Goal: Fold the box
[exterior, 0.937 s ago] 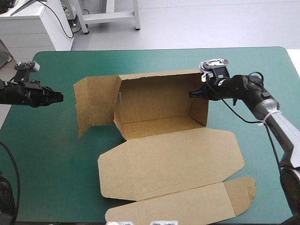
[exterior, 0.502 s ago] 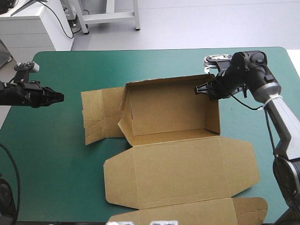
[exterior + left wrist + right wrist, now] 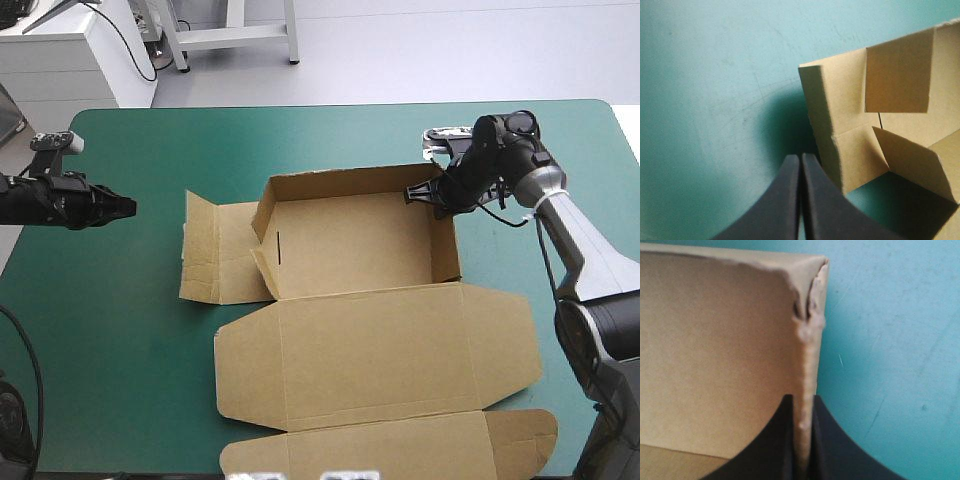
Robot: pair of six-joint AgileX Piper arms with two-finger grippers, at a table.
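Box [image 3: 350, 250] sits mid-table [image 3: 130, 340], slightly right of centre, partly formed:
- far wall [image 3: 340, 182] and right wall [image 3: 446, 245] are up, and they meet at the far-right corner
- left flap [image 3: 215, 250] is not tucked. It's splayed out to the left of the tray, and the left wrist view shows it tilted up off the teal-green cover with a shadow under it
- small tab [image 3: 265, 268] at the near-left corner leans into the tray, with a thin slot just beside it in the floor
- lid [image 3: 370, 350] lies flat toward the near edge. Its end flap [image 3: 390, 448] reaches the table's near edge

Right gripper [image 3: 412, 196] is at the far end of the right wall, right by the corner. Its black fingers [image 3: 785, 440] are all but closed, pinching the wall's top edge, one inside the tray and one outside. The board edge at the corner looks frayed in the right wrist view

Left gripper [image 3: 128, 207] is over the left side of the table, well apart from the box and holding nothing. Its fingers [image 3: 785, 200] are pressed together into one point aimed toward the left flap, with only bare cover under them
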